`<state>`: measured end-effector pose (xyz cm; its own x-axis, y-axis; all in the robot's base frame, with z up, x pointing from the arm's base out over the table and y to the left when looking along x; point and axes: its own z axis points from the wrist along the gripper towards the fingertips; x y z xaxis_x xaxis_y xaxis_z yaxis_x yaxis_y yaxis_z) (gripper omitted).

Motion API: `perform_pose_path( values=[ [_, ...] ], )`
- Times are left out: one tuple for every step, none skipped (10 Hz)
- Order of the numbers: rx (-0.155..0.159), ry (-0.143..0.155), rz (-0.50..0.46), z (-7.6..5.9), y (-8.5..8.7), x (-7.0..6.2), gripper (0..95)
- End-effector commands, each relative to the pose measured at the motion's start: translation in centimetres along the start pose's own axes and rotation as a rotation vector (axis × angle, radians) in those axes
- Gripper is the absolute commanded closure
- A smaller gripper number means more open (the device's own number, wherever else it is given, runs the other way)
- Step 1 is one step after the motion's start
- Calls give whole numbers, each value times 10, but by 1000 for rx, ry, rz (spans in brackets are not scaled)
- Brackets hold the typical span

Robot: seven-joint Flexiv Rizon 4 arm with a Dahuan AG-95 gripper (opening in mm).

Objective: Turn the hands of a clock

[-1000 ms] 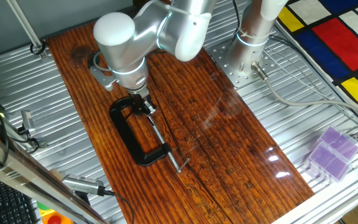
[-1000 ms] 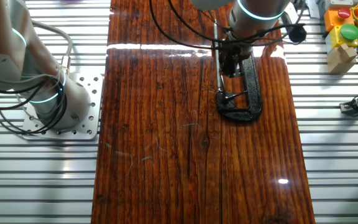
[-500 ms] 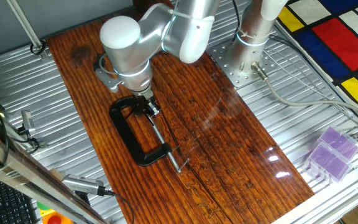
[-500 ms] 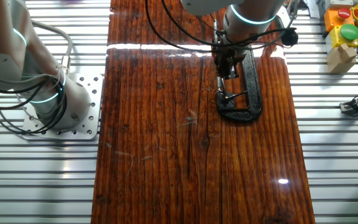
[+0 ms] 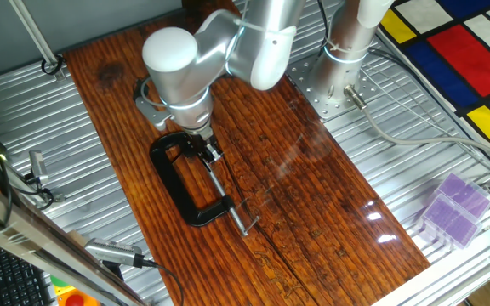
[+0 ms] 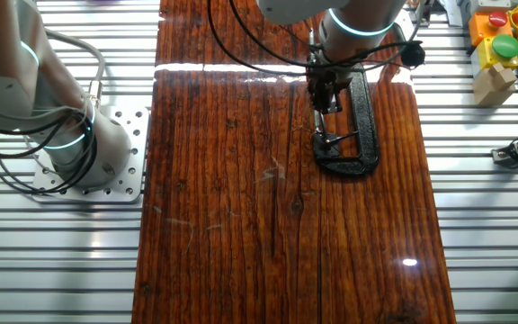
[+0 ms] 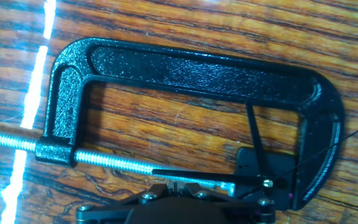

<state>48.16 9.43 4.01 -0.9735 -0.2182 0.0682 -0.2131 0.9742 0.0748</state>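
A black C-clamp [image 5: 179, 185] lies on the wooden table; it also shows in the other fixed view [image 6: 363, 117] and fills the hand view [image 7: 197, 65]. In its jaw sits a small dark clock [image 7: 248, 165] with thin black hands. A long clock hand [image 7: 197, 176] runs left from the pivot along the clamp's screw [image 7: 104, 158], and two shorter ones point up. My gripper [image 7: 176, 184] is low over the screw end of the clamp [image 5: 202, 149] [image 6: 324, 101]. Its fingers are closed together just above the long hand's outer part.
The arm's base plate [image 5: 326, 81] is at the back right of the board. A purple box [image 5: 453, 208] sits on the slatted table at the right. A button box with red and green caps [image 6: 502, 31] and metal tools [image 5: 37, 174] lie off the board's sides.
The arm's elbow and wrist have swung right while the gripper stays low at the clamp's screw end. The clamp has not moved.
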Motion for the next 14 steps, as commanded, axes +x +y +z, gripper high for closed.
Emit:
perform_pose_path(
  values=[
    [-2, -4, 1, 0, 0, 0, 950],
    [-4, -7, 1, 1, 1, 0, 950],
    [-4, -8, 1, 1, 1, 0, 950],
    [-4, -9, 1, 1, 1, 0, 950],
    [-5, -9, 1, 2, 2, -1, 950],
    [-5, -9, 0, 2, 2, -1, 950],
    [-5, -10, 0, 2, 2, -1, 950],
    [-6, -11, 1, 3, 2, -1, 950],
    [-5, -11, 3, 3, 2, -1, 950],
    [-6, -11, 3, 4, 3, -1, 950],
    [-6, -13, 3, 5, 2, -2, 950],
    [-6, -16, 2, 5, 2, -2, 950],
    [-6, -16, 2, 6, 2, -2, 950],
    [-6, -15, 3, 6, 2, -2, 950]
  ],
)
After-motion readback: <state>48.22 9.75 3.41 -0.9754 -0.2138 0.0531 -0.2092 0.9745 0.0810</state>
